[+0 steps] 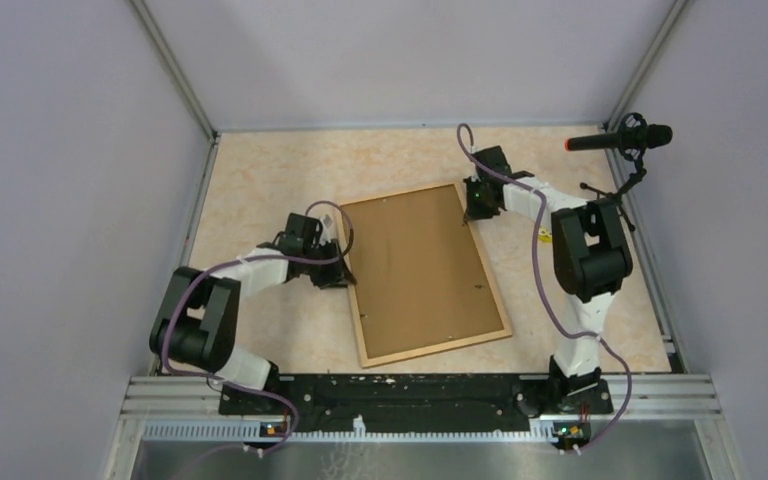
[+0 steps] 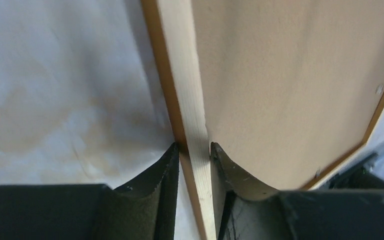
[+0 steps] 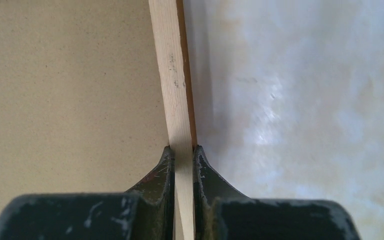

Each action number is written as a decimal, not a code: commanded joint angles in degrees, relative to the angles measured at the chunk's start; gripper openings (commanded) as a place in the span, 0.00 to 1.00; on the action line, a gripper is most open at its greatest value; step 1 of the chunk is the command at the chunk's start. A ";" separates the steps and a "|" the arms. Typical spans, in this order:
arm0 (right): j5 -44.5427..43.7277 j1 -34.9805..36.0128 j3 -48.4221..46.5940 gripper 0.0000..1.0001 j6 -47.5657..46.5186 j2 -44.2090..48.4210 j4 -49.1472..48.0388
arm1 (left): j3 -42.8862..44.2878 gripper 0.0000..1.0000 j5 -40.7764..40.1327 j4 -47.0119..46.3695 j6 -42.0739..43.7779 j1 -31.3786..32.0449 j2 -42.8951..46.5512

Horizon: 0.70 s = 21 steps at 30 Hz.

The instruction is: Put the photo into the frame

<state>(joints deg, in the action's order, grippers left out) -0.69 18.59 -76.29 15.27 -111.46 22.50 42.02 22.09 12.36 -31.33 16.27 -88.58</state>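
Note:
The frame (image 1: 438, 347), thin light orange-brown wood, lies flat and skewed mid-table, back side up. A plain brown backing board (image 1: 420, 270) fills it. The photo is hidden. My left gripper (image 1: 345, 262) is opening around the frame's left rail, one finger outside and one on the board side; the left wrist view shows the rail (image 2: 182, 75) between the fingers at my left gripper (image 2: 194, 147). My right gripper (image 1: 473, 205) is shut on the right rail near the far right corner; the right wrist view shows the rail (image 3: 172, 65) clamped in my right gripper (image 3: 182, 150).
The table (image 1: 280, 170) is pale marbled beige, closed in by grey walls on the left, back and right. A black microphone with a red tip (image 1: 620, 138) on a small stand sits at the far right edge. A metal rail runs along the near edge.

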 commanded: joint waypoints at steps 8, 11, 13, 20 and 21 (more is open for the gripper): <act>9.11 2.94 -15.35 0.38 -2.25 -7.41 3.62 | -9.29 0.61 9.71 0.06 -4.55 5.28 13.56; 2.94 3.03 -17.51 0.57 -2.83 -5.28 9.38 | -6.36 0.72 4.70 4.38 -1.95 5.21 14.43; 0.22 3.11 -15.44 0.65 -3.33 -1.79 10.99 | -4.45 0.79 2.52 6.43 -0.94 5.09 14.33; -0.53 3.12 8.64 0.70 -2.85 15.60 8.89 | -2.54 0.78 1.49 5.80 -1.45 4.80 8.05; -0.47 3.16 11.53 0.70 -2.53 17.49 8.69 | -2.14 0.76 1.22 5.61 -1.53 4.80 6.91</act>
<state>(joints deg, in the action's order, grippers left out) 0.32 21.63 -73.25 12.08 -102.30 30.22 37.78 24.86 17.85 -33.39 21.30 -77.84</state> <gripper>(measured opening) 0.702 0.784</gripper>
